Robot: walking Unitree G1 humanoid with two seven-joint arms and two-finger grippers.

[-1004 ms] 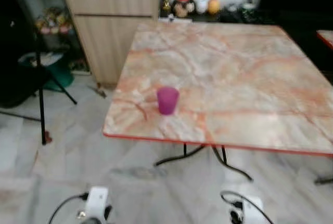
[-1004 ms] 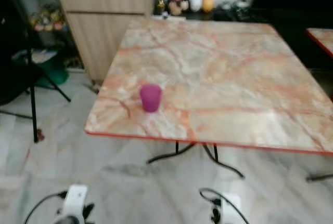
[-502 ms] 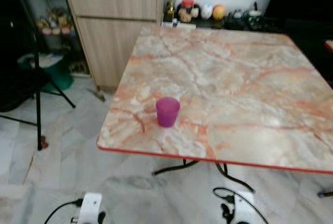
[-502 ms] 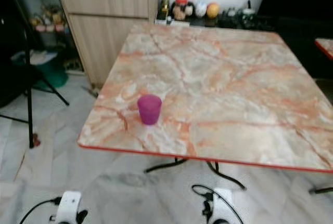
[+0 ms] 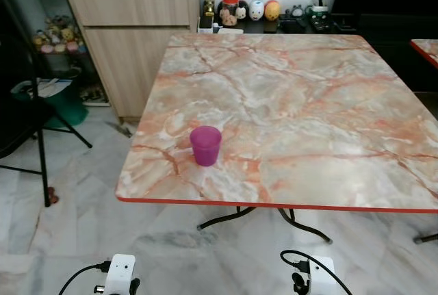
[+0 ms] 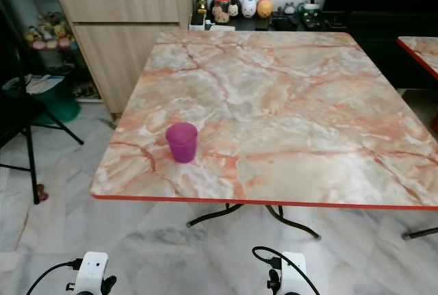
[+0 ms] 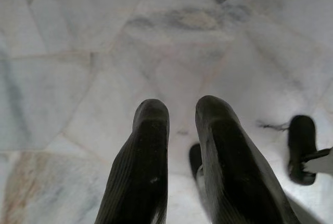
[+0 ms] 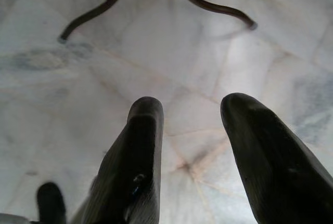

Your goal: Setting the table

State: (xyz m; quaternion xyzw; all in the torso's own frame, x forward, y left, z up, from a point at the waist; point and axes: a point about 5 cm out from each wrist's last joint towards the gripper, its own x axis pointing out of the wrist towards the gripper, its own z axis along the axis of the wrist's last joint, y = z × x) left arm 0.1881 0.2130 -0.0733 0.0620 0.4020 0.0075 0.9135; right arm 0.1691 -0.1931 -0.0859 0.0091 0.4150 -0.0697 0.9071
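A translucent purple cup [image 5: 205, 145] stands upright on the marble table [image 5: 308, 103], close to its front left corner. The table top has a red rim and carries nothing else. Both arms hang low in front of the table, their white wrists at the bottom of the eye views. My left gripper [image 7: 182, 112] points at the tiled floor with a narrow gap between its fingers and nothing in it. My right gripper [image 8: 192, 107] also points at the floor near the table's feet, fingers wide apart and holding nothing.
A wooden cabinet [image 5: 137, 35] stands beyond the table's far left corner, with jars and figurines [image 5: 246, 11] on a low shelf behind. A black folding chair [image 5: 41, 151] and a green bin [image 5: 65, 103] are at the left. A second table's corner [image 5: 424, 47] is at the right. Curved table feet [image 5: 233, 216] spread on the floor.
The camera has shifted and the picture has sharpened; the table's front edge now sits lower in view. The cup has kept its place on the table. Both arms still hang low.
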